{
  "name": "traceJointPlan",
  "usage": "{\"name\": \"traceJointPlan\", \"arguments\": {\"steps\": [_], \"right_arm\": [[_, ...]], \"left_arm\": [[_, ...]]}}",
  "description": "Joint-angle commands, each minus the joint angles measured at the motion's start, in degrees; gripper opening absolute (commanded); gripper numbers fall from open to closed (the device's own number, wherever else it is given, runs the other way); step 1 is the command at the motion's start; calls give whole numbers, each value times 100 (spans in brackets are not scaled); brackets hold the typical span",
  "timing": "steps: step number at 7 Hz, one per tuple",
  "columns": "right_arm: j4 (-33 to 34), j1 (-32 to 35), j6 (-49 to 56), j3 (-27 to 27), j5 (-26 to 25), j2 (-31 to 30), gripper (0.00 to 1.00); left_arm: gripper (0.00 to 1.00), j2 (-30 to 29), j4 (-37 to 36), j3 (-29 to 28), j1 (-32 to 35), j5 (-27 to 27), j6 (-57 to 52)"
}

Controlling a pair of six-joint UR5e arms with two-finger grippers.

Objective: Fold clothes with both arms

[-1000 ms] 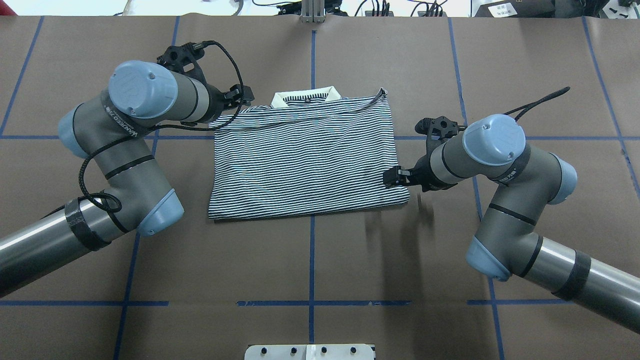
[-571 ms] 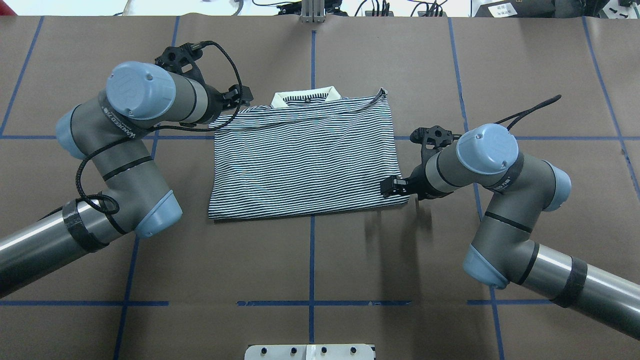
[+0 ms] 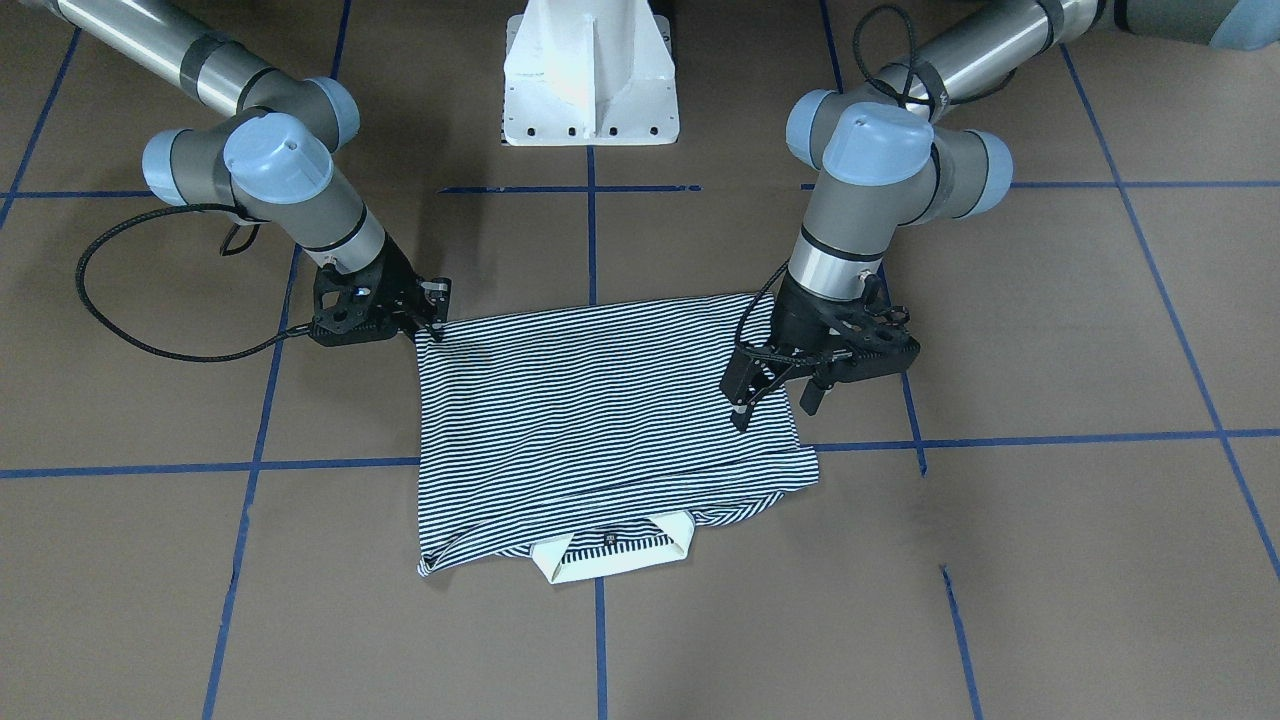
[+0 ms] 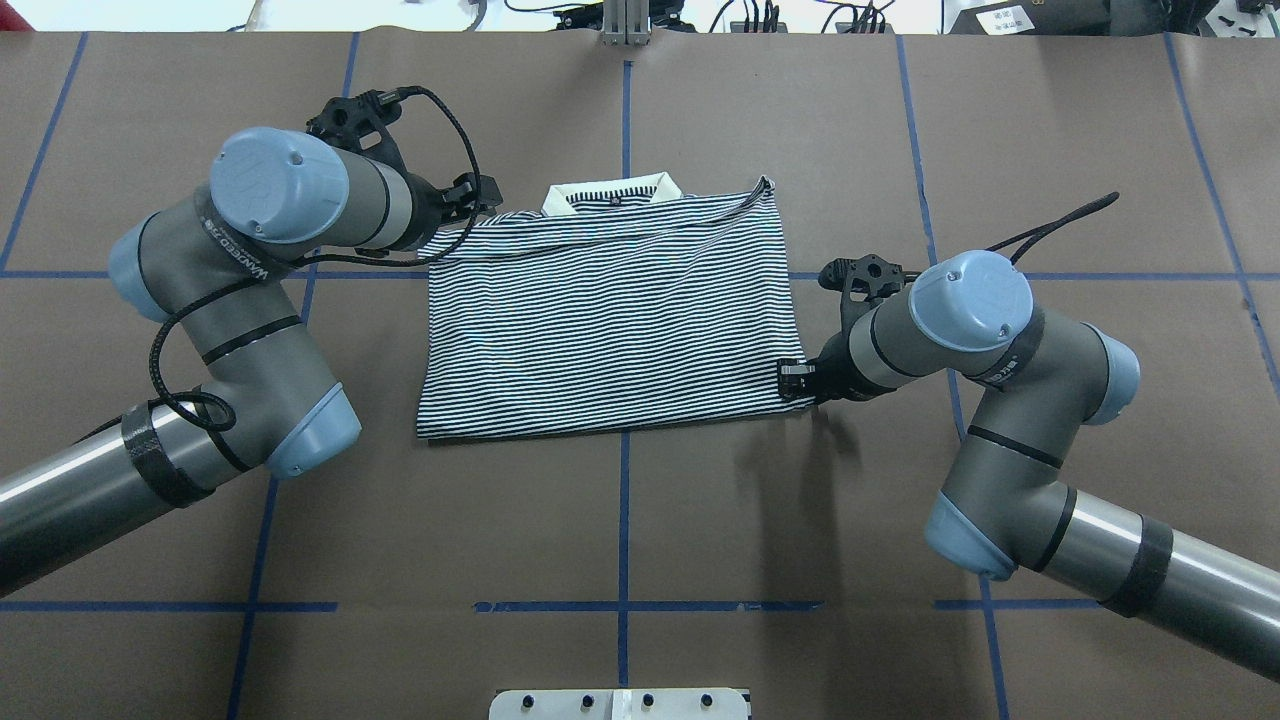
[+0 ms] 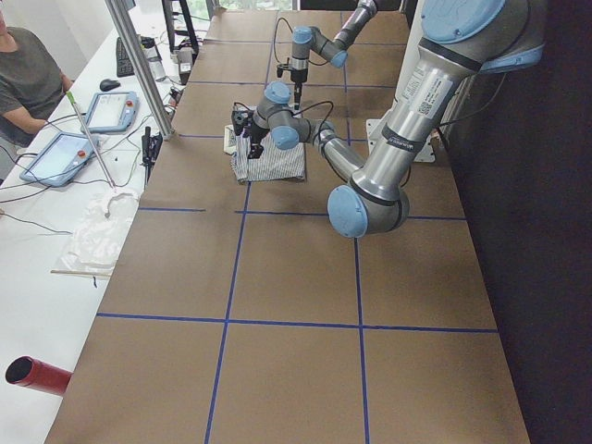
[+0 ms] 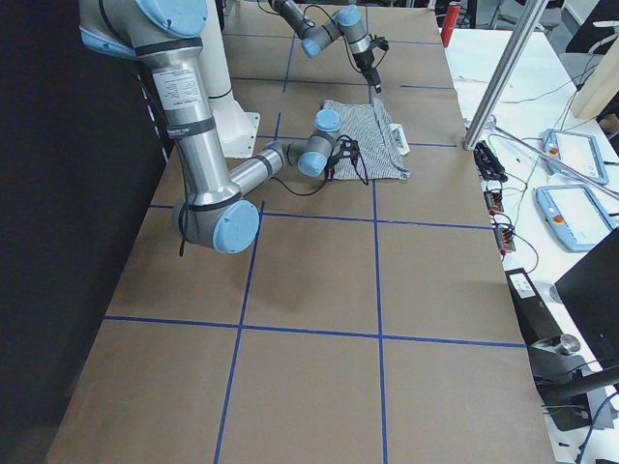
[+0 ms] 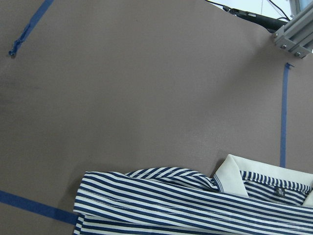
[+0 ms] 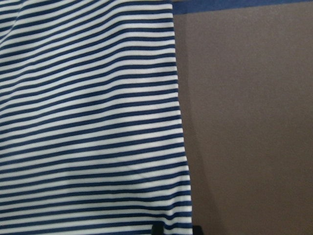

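Observation:
The striped polo shirt [image 4: 610, 320] lies folded into a rectangle on the brown table, its cream collar [image 4: 612, 192] at the far edge. It also shows in the front view [image 3: 600, 420]. My left gripper [image 3: 775, 405] is open and empty, hovering over the shirt's far left shoulder corner [image 4: 478, 200]. My right gripper [image 3: 438, 318] is low at the near right hem corner [image 4: 792, 378]. Its jaws stand slightly apart, and two fingertips [image 8: 157, 230] straddle the shirt's edge [image 8: 88, 122] in the right wrist view. The left wrist view shows the shoulder and collar [image 7: 171, 205].
The white pedestal base [image 3: 590, 80] stands at the robot's side of the table. Blue tape lines [image 4: 625, 500] grid the brown surface. An aluminium post [image 4: 625, 20] rises at the far edge. An operator [image 5: 28, 74] sits by tablets beyond it.
My right gripper has moved down along the shirt's right edge and settled at the near right hem corner. My left arm has barely shifted. The shirt lies as before.

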State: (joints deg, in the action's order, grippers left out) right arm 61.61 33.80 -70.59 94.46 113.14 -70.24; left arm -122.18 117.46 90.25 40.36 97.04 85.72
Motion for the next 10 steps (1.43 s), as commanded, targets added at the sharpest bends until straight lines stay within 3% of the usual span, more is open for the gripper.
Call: {"name": "traceJointPlan", "arguments": {"steps": [1, 3, 5, 6, 8, 9, 10], "right_arm": [[17, 30, 1, 72, 6, -42, 0], [43, -5, -8, 666, 41, -663, 0], [114, -695, -60, 2244, 32, -2389, 0], [105, -1221, -522, 2713, 67, -2929, 0], [88, -2267, -1339, 3069, 67, -3189, 0], [44, -2446, -1431, 3105, 59, -3189, 99], [44, -2457, -1432, 3192, 6, -3128, 100]], "left_arm": [[100, 1, -4, 71, -2, -1, 6], [100, 10, -4, 132, -2, -10, 6], [100, 1, -4, 212, -19, -10, 15], [100, 10, -4, 221, -37, -10, 15], [100, 1, -4, 256, -37, -19, 15], [100, 1, -4, 265, -46, -1, 15], [100, 10, -47, 308, -133, 86, 23]]}}
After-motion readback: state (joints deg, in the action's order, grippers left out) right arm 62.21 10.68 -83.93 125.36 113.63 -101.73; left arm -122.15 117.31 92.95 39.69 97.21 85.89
